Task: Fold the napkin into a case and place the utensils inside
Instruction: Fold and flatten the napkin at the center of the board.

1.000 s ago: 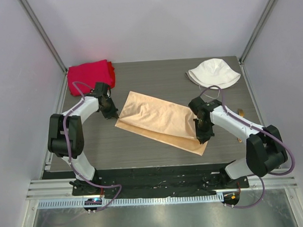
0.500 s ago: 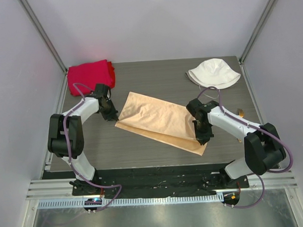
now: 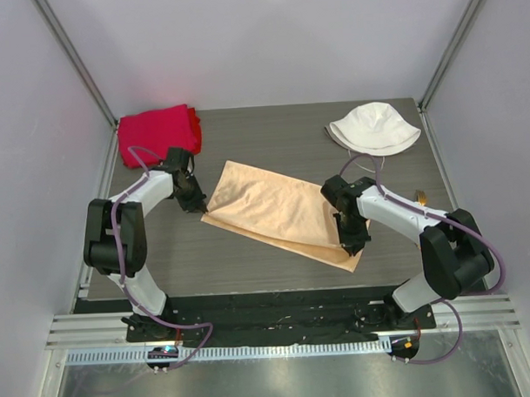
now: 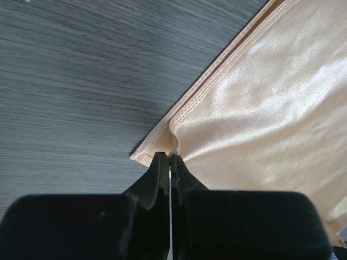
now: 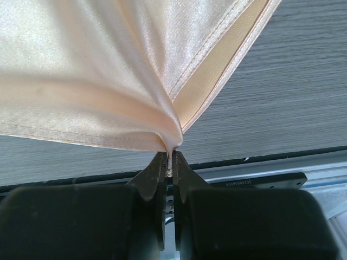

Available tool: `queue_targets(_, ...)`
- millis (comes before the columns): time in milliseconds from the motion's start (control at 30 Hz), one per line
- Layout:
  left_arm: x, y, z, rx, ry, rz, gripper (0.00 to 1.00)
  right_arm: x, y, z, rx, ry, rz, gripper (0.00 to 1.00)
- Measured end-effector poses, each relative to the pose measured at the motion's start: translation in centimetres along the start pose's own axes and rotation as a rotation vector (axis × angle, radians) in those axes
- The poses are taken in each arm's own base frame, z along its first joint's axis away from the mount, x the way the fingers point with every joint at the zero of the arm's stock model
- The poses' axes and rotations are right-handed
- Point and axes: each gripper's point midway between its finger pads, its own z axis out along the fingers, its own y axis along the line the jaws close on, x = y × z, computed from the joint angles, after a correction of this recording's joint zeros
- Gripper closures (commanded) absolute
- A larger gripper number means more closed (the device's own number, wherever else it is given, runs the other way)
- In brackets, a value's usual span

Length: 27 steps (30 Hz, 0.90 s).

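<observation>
Red cloth [image 3: 158,131] sits in the bench's [image 3: 272,137] far-left corner. Left end effector [image 3: 198,204] is clamped shut on the napkin's [image 3: 274,211] left corner, and the napkin lies folded mid-bench. Right end effector [image 3: 352,245] pinches its near-right corner tight, cloth bunching there. White hat [image 3: 373,128] sits far-right.

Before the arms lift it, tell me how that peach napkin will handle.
Probably floppy: the napkin bunches into a pleat where the right gripper pinches it. Likely slippery, given its satin sheen. Seemingly thin and light: its stacked edges lie flat by the left gripper.
</observation>
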Motion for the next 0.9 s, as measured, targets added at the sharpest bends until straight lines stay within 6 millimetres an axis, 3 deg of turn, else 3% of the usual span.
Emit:
queue_targets(200,0.2,0.2,0.1,-0.004,0.005,-0.001,0.99,-0.1,0.1,0.1,-0.001,-0.003,0.003,0.85)
queue_targets(300,0.2,0.2,0.2,-0.006,0.005,0.000,0.87,0.0,0.1,0.3,0.000,0.000,0.004,0.68)
queue_targets(333,0.2,0.2,0.2,-0.007,0.005,0.001,0.74,0.0,0.1,0.3,0.001,0.002,0.008,0.62)
queue_targets(367,0.2,0.3,0.2,-0.010,0.005,0.002,0.67,0.0,0.1,0.4,0.002,0.004,0.007,0.52)
queue_targets(433,0.2,0.5,0.1,-0.018,0.006,0.010,0.50,0.0,0.2,0.4,-0.001,0.006,0.013,0.43)
queue_targets(467,0.1,0.7,0.0,-0.028,0.003,0.014,0.48,0.1,0.2,0.3,-0.003,0.008,0.013,0.36)
queue_targets(533,0.0,0.8,-0.3,-0.037,-0.003,0.023,0.43,0.1,0.3,0.3,-0.005,0.009,0.018,0.30)
queue_targets(600,-0.3,0.6,-0.9,-0.034,-0.015,0.026,0.43,0.1,0.3,0.1,-0.010,0.003,0.022,0.22)
queue_targets(700,-0.9,-0.2,-2.4,-0.007,-0.052,0.032,0.43,-0.1,0.6,-0.7,-0.043,-0.021,0.034,0.17)
queue_targets(800,-1.2,-1.1,-3.8,0.026,-0.086,0.039,0.52,-0.6,1.2,-2.0,-0.092,-0.059,0.047,0.14)
queue_targets(833,-1.3,-1.4,-4.0,0.038,-0.089,0.044,0.61,-0.8,1.2,-2.5,-0.102,-0.075,0.053,0.13)
queue_targets(900,-1.0,-2.5,-4.3,0.075,-0.085,0.050,0.68,-1.1,1.3,-3.5,-0.120,-0.107,0.060,0.13)
